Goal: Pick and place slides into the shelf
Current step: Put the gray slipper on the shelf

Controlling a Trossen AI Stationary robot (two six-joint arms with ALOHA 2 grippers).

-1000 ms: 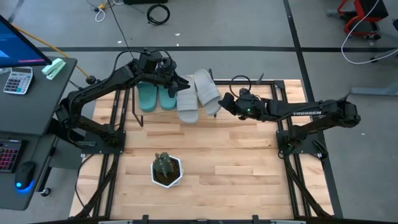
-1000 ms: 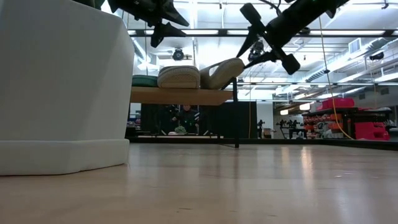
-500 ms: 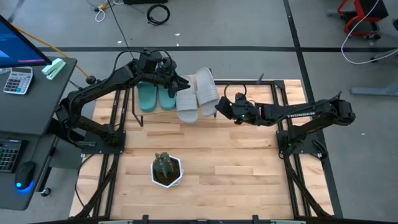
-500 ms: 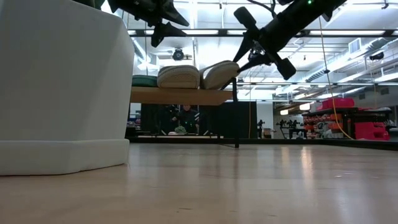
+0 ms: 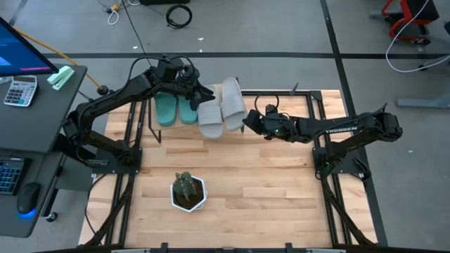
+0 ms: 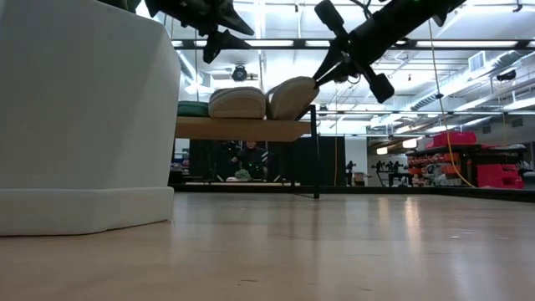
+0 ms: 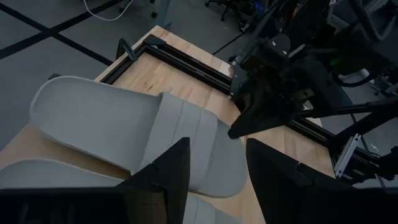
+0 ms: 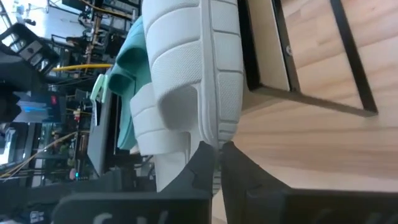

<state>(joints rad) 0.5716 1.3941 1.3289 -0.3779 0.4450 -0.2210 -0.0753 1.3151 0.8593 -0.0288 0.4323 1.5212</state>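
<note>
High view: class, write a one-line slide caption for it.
Four slides on the shelf; right gripper, jaws shut, touches the outer grey slide, left gripper hovers above.

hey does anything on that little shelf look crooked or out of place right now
Yes. The rightmost grey slide sits askew on the shelf, angled against its grey neighbour and tilted up at its outer side. The shut right gripper is at its outer edge. The teal pair looks straight.

My two dark jointed arms, the left point(image 5: 112, 102) and the right point(image 5: 351, 128), carry looping black cables; the right bears white lettering.
</note>
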